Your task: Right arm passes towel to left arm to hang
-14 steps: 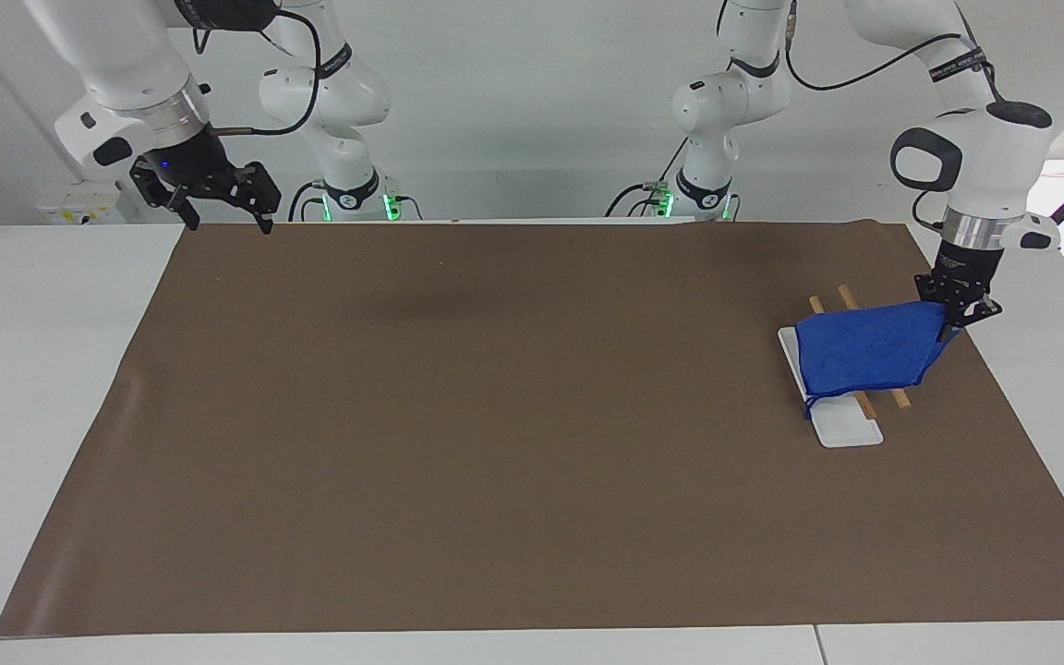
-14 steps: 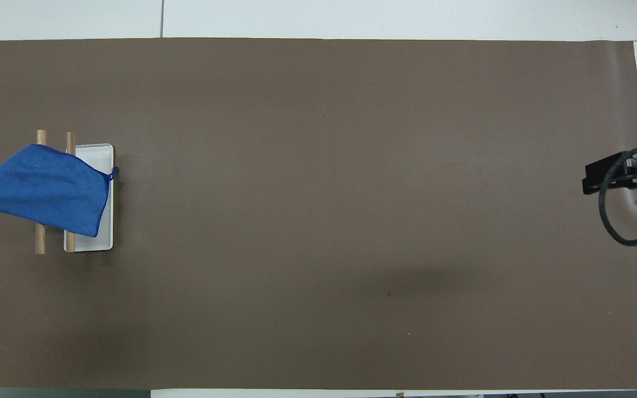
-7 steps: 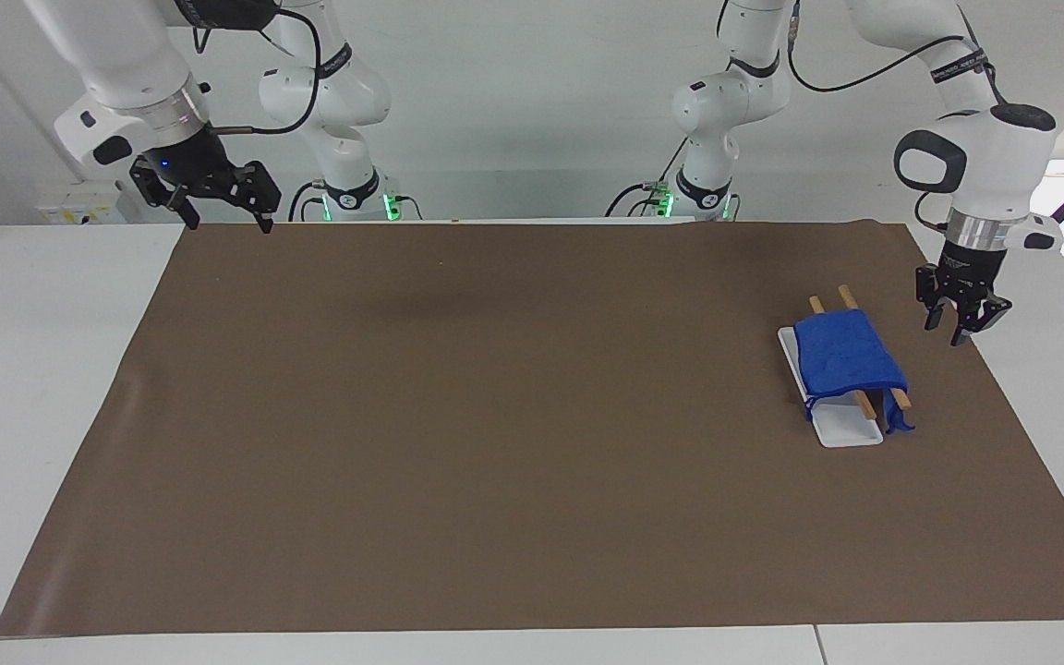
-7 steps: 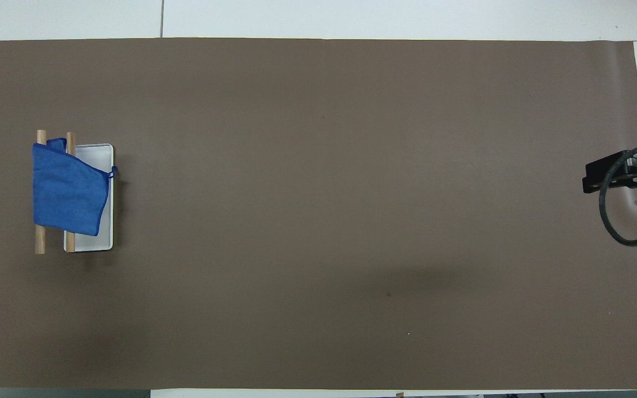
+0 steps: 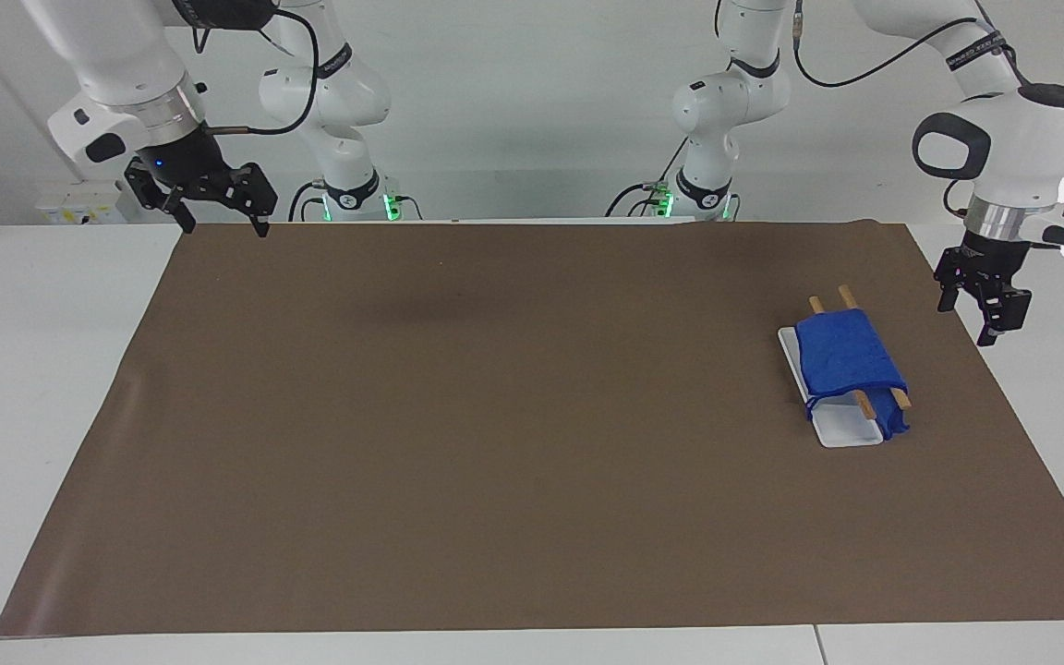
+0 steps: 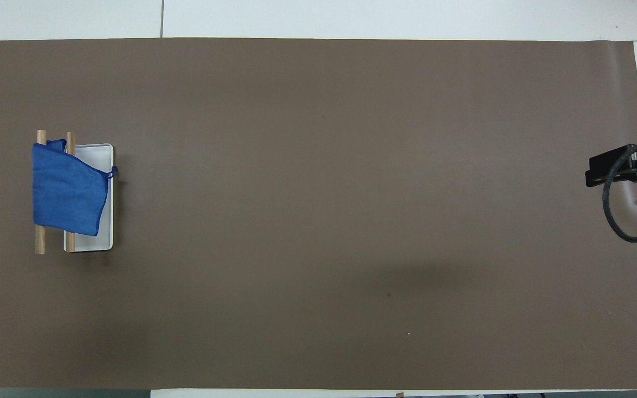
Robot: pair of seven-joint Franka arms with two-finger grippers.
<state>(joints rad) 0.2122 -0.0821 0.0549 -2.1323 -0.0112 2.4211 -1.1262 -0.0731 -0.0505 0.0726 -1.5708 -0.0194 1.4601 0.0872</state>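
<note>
I've got two cams on the rig. Facing cam sits high across the table (image 5: 33,388), looking back at the robots and angled down; arm bases run along the top of its frame, left arm's base at frame right, right arm's at frame left. It's set back enough to take in the whole brown mat (image 5: 495,416) w/ white table margins on three sides. Overhead cam hangs above the robots' own end, looking fwd and steeply down, a bit tighter: mat (image 6: 318,221) nearly fills it. Views are half a turn apart. Both share the mat and the towel rack (image 5: 841,369) (image 6: 75,193) at the left arm's end.
</note>
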